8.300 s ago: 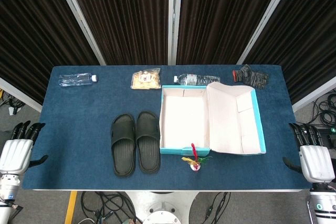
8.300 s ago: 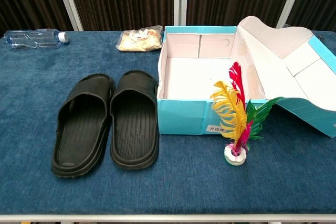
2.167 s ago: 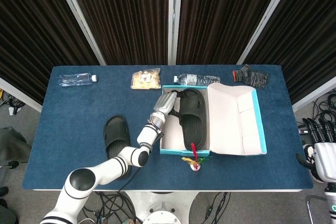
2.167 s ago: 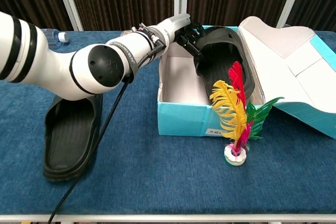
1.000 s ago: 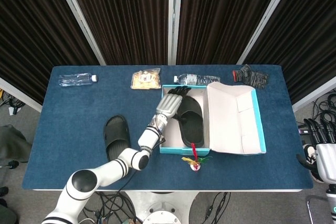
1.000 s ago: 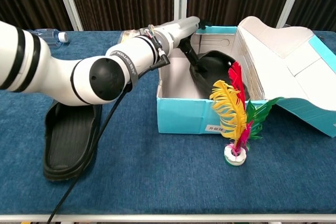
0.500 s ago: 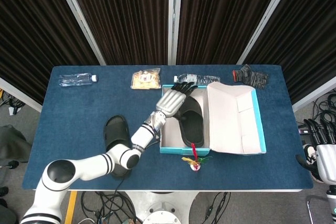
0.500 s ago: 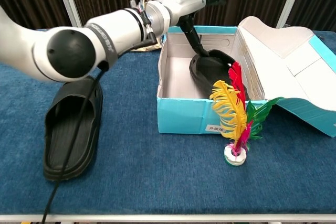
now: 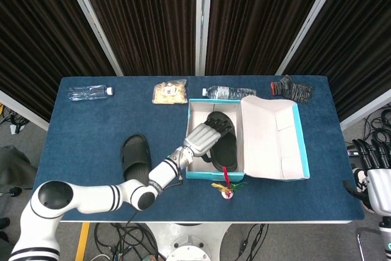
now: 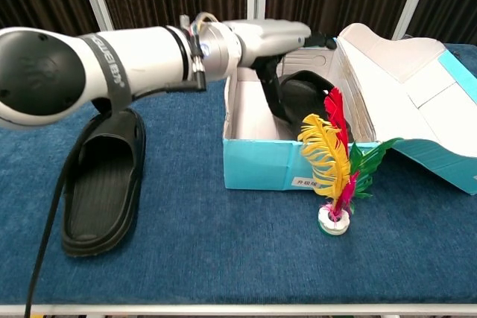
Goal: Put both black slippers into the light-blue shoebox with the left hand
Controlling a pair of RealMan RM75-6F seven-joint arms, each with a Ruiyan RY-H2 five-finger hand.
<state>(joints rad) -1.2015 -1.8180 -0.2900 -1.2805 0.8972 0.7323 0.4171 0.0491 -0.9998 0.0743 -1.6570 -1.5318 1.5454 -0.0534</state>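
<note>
A: Silver-grey, the left hand (image 9: 203,135) is seen over the near left part of the light-blue shoebox (image 9: 211,176), fingers spread and nothing gripped. A second ago it was held near the box's far wall; it has been drawn back toward the robot.

B: And the slipper that was carried a couple of seconds ago?

A: One black slipper (image 9: 221,142) has been left lying inside the box, released. In the chest view it is partly hidden behind the thumb and the box wall.

B: So half the task can be judged done?

A: Yes. The second black slipper (image 9: 135,158) is still on the blue cloth, left of the box, untouched. It is what should be fetched next.

B: The right hand (image 9: 372,178)?

A: Parked at the table's right edge; its fingers are open and it holds nothing
</note>
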